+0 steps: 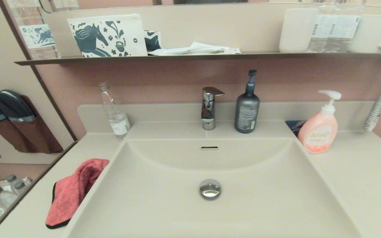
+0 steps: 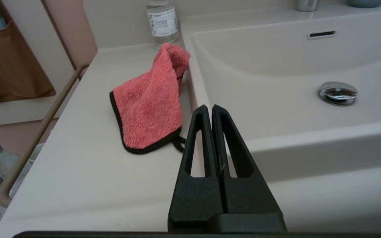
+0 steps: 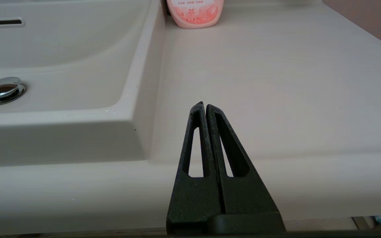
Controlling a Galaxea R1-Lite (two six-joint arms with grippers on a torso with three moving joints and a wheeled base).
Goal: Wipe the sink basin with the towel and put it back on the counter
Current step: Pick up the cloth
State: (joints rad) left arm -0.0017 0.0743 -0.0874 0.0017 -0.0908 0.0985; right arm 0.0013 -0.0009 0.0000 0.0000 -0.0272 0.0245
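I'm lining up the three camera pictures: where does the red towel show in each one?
Head view: towel lower left, on the counter by the basin's left rim.
Left wrist view: towel centre-left, beyond the shut left hand.
Right wrist view: not in it.
Shared landmark: chrome drain plug.

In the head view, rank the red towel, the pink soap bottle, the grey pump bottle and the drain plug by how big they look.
1. towel, nearest the camera
2. pink soap bottle
3. grey pump bottle
4. drain plug
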